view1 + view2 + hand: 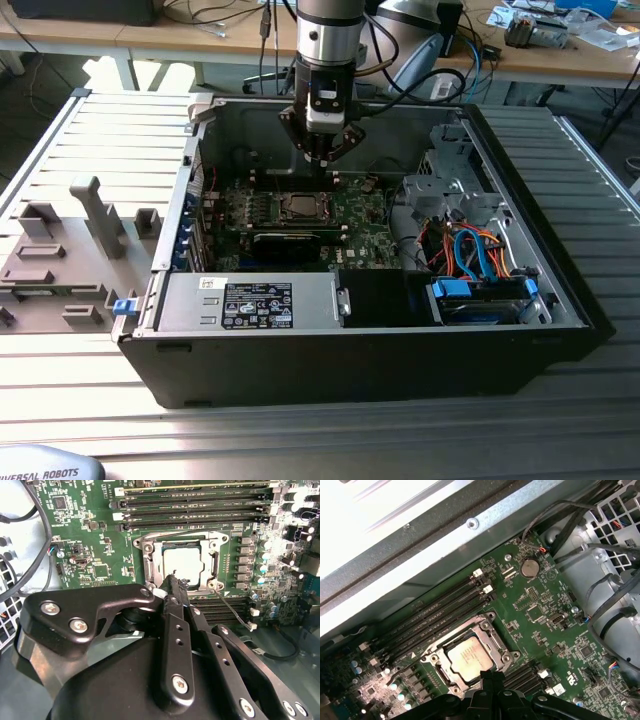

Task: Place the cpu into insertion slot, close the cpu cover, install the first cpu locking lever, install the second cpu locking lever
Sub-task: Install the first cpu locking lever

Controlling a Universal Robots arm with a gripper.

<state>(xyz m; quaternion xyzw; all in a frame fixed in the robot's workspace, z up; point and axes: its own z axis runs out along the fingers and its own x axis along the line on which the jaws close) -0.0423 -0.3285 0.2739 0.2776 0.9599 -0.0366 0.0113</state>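
The cpu (189, 565) lies flat in the insertion slot (297, 207) on the green board, its silver-grey top showing. The cpu cover (150, 560), a silvery frame, lies down around the cpu (470, 657), which shows through its window. My gripper (172, 581) hangs just above the socket's near edge, its black fingers (176, 630) shut together with nothing seen between them. In the exterior view the gripper (322, 152) is inside the case, above the socket. A thin metal locking lever (231, 607) sticks out sideways from a corner of the socket.
Long black memory slots (195, 502) run on both sides of the socket. The open computer case (470, 130) walls in the board, with a power supply (250, 300) at the front and a drive cage with coloured cables (475, 255) at the exterior view's right.
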